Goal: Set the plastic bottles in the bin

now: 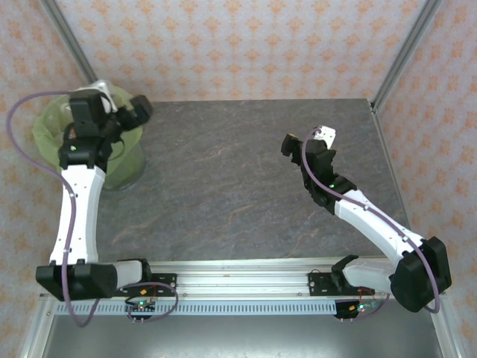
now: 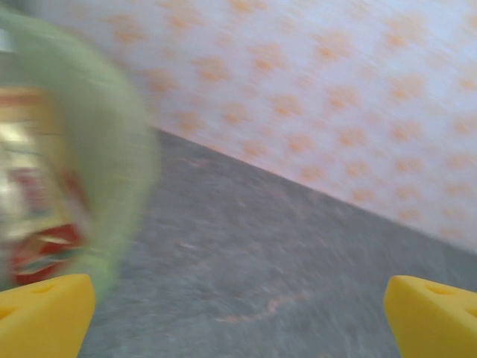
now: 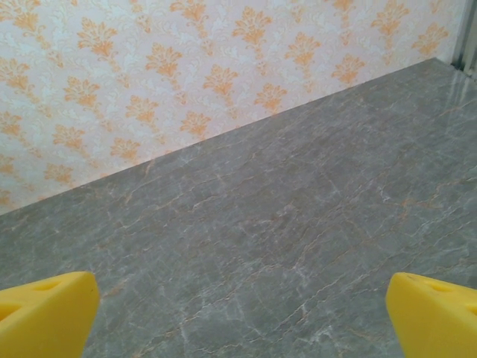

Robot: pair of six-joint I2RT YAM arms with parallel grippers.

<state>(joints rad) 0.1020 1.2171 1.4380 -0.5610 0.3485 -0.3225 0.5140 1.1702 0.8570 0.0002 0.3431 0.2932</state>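
Green-bagged bin (image 2: 123,171), blurred bottles (image 2: 33,239) inside, beside spread left fingers (image 2: 45,317)

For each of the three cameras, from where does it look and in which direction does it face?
Top external: above and behind the robot, looking down on the table; left arm and right arm show, left claw by the bin, right claw over the table.
Left wrist: on the left arm, facing across the table to the wall; yellow fingers apart, blurred bin at left.
Right wrist: on the right arm, facing table and wall; yellow fingers apart.
Shared: top and left wrist show the bin.
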